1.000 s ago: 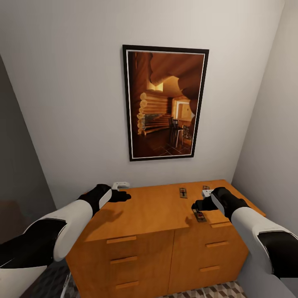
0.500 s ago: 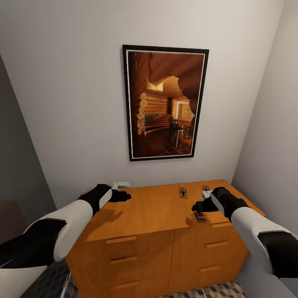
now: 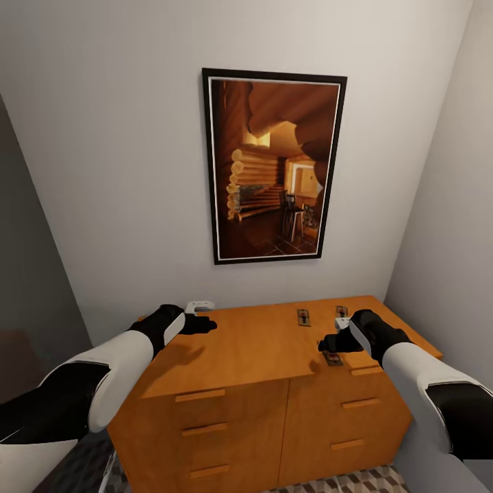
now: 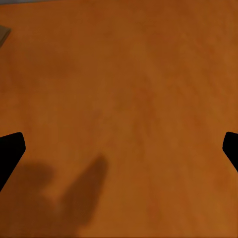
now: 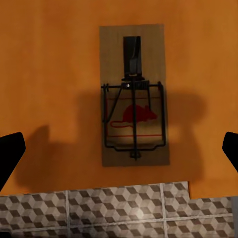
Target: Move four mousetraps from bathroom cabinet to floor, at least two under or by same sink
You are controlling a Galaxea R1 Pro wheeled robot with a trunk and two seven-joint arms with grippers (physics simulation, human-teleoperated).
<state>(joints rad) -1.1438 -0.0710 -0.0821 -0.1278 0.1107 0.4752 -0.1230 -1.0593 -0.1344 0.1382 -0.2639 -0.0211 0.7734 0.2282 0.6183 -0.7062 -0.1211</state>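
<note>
Orange-brown cabinet (image 3: 260, 356) top carries the mousetraps; the front-edge mousetrap (image 3: 333, 358) is partly hidden beneath the wide-open right pincer (image 3: 327, 344). The left pincer (image 3: 205, 324), also wide, hovers over bare wood. The right pincer has edged slightly toward the cabinet's front.

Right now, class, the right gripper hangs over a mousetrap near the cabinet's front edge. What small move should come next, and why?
Probably lower the right gripper straight down onto the mousetrap. In the right wrist view its fingers are spread wide, with the trap lying flat and untouched on the cabinet top between them, so it seems lined up but not yet low enough to close.
</note>
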